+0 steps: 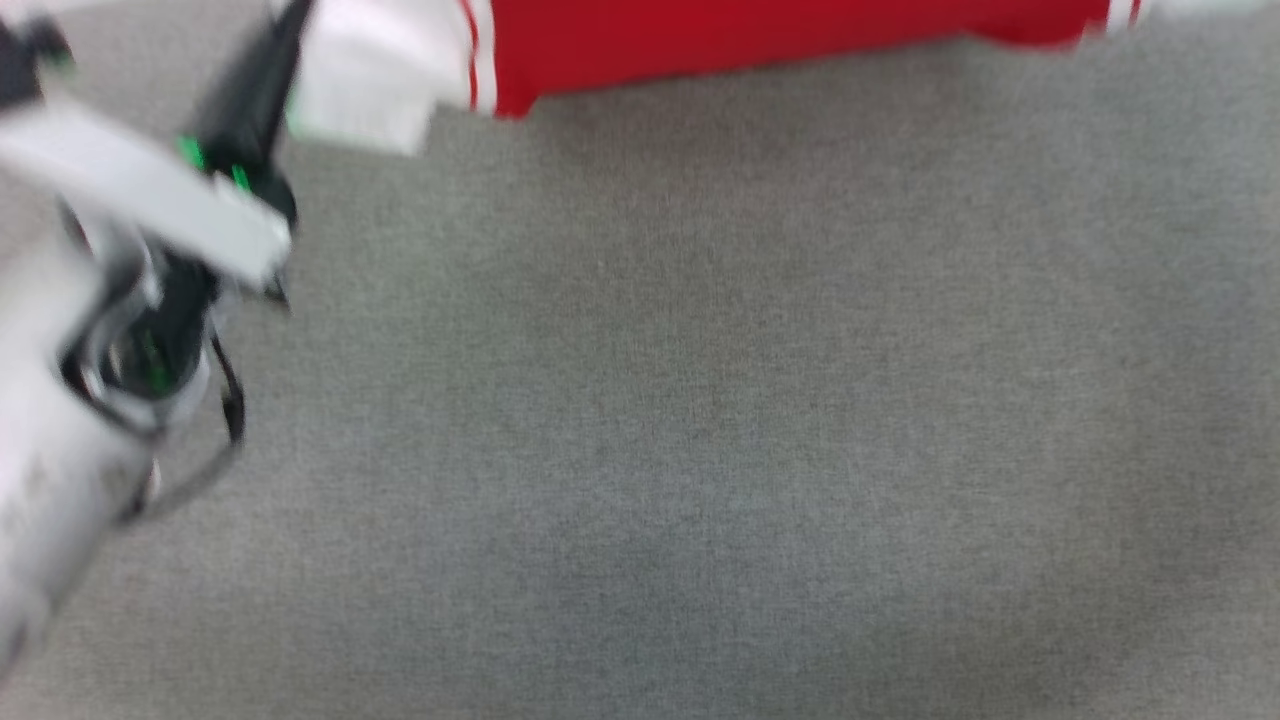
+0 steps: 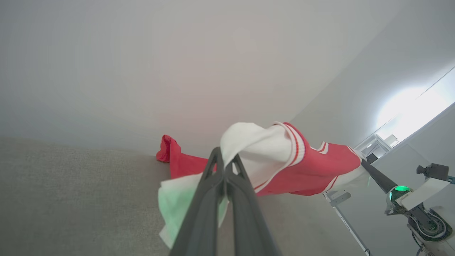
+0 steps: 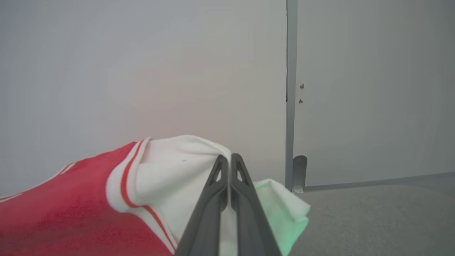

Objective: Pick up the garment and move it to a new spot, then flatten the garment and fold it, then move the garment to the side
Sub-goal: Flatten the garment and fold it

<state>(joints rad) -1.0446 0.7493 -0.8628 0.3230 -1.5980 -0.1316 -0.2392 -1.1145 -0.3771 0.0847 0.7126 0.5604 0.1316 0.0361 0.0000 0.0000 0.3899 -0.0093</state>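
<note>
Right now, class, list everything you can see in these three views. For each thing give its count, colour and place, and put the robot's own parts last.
shirt: one, red with white sleeves and red-and-white trim, stretched between the two grippers, at the top edge of the head view.
surface: one, grey fabric, spread out below the shirt.
wall: one, pale grey, behind the surface.
post: one, grey, upright against the wall.
left gripper: one, dark, jaws shut on a white sleeve.
right gripper: one, dark, jaws shut on the other white sleeve.
</note>
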